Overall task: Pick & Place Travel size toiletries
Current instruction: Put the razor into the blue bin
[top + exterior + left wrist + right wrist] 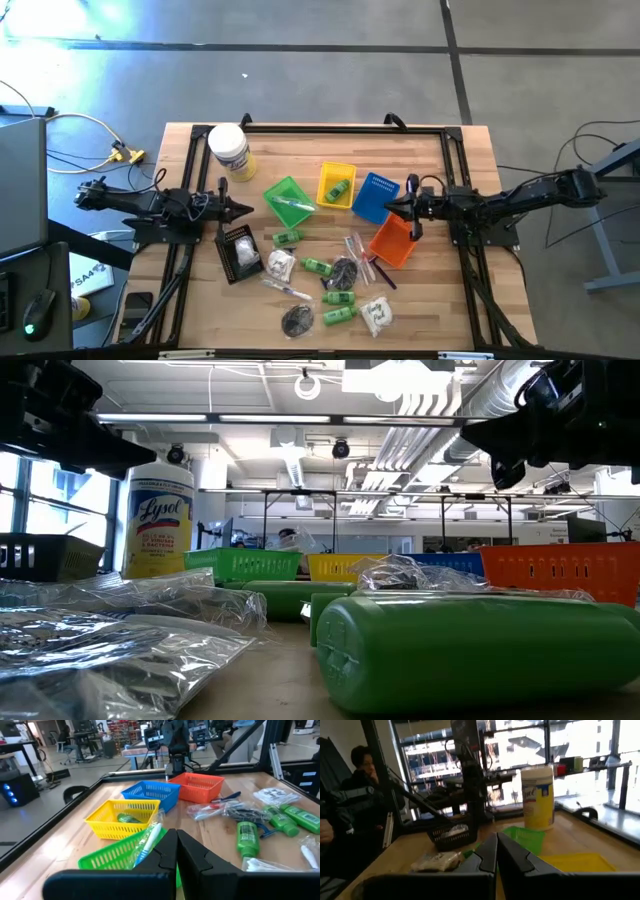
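The toiletries lie loose on the near half of the table: green bottles (318,266) (340,316), white sachets (279,264) (376,315), black round pouches (344,272) (296,319), clear-wrapped sticks (285,289) and a dark razor (382,275). One green bottle (123,818) lies in the yellow basket (336,185), a stick (148,841) in the green basket (290,200), and a sachet (454,831) in the black basket (240,250). My left gripper (245,210) is shut and hangs left of the green basket. My right gripper (392,208) is shut, between the blue and orange baskets.
The blue basket (376,195) and the orange basket (393,240) sit right of centre. A big white jar with a yellow label (229,150) stands at the far left. A raised black frame (340,128) runs along the table's edges. A person (362,765) sits beyond the table.
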Available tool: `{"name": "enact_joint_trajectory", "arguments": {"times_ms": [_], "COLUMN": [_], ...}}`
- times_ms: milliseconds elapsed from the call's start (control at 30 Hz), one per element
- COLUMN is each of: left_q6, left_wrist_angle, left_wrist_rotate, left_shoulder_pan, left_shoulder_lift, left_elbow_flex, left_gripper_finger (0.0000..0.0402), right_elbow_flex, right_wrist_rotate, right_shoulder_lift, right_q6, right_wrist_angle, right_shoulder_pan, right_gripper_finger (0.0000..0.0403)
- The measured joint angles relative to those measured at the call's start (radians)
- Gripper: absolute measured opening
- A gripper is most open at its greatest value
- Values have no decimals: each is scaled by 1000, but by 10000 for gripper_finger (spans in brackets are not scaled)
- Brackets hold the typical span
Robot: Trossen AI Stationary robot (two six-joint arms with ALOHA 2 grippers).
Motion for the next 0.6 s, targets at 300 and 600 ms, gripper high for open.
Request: {"name": "enact_joint_trajectory", "arguments": {"times_ms": [300, 600], "left_q6": [30, 32], "left_wrist_angle": [88, 85], "left_wrist_rotate": [-3, -3], "left_shoulder_pan": [0, 0], "left_shoulder_lift": [-1, -1], "left_elbow_flex": [-7, -7], "left_gripper_finger": [0, 0], "right_elbow_flex": [402, 682], "right_wrist_rotate": [87, 270], "right_shoulder_lift": [17, 165], "right_q6": [88, 419], "right_wrist_angle": [-765, -1239], "right_shoulder_pan": [172, 548], "right_gripper_finger": [3, 3]}}
